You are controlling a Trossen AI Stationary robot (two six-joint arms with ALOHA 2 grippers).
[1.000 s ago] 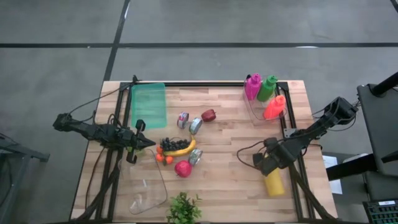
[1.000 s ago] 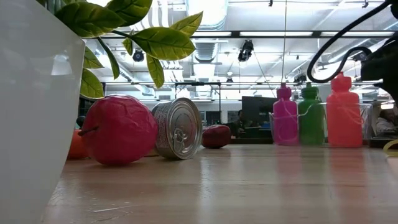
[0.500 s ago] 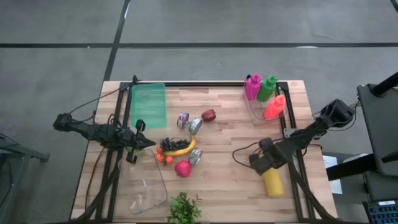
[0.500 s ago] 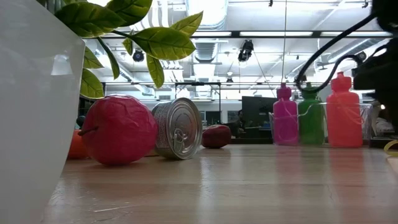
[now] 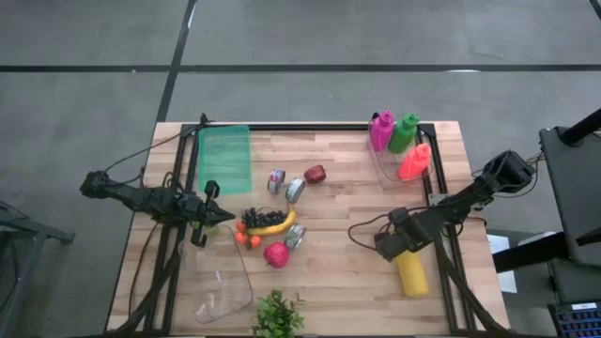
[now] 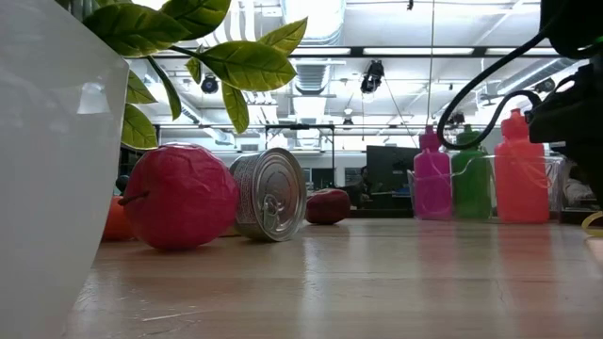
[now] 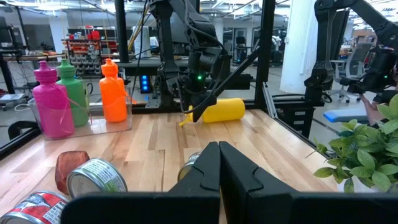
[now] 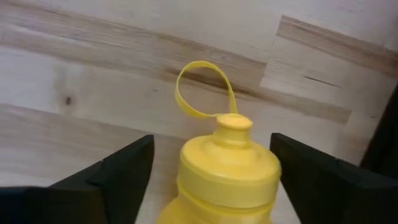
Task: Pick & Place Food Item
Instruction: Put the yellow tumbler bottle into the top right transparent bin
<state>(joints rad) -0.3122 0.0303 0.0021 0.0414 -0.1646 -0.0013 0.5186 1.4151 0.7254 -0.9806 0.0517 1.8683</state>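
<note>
Movement belongs to the right arm alone. Over the last second the right gripper [image 5: 388, 246] has moved only slightly, and now sits at the cap end of the yellow bottle [image 5: 412, 275], which lies on its side near the table's right edge. In the right wrist view the two fingers [image 8: 124, 171] stand spread on either side of the bottle's cap [image 8: 229, 163], not touching it; the yellow carry loop [image 8: 202, 93] lies flat on the wood beyond. Judged from this, the arm is lining up a grasp on the bottle, not yet made.

Left gripper [image 5: 208, 218] waits at the left side of the table, just beside the fruit cluster, unmoved over the second; its fingers [image 7: 208, 171] are pressed together and carry nothing.

Food items untouched: banana [image 5: 272, 226] with dark grapes [image 5: 259, 217], red apple-like fruit [image 5: 276, 253], small orange pieces [image 5: 246, 239], darker red fruit [image 5: 315, 174], and three tins [image 5: 294, 190] around them. If the task's thing is food, the right arm is addressing a bottle instead; which item is meant cannot be told.

Hard to make out:
- Right wrist view cuts off the bottle's body.
- Low view shows only a dark piece of the right arm at its edge; the potted plant [image 5: 277, 314] blocks much of it.
- Destination unclear: green tray [image 5: 225, 160], clear bin [image 5: 225, 291], or the clear holder with the pink, green and orange bottles [image 5: 402, 145].
</note>
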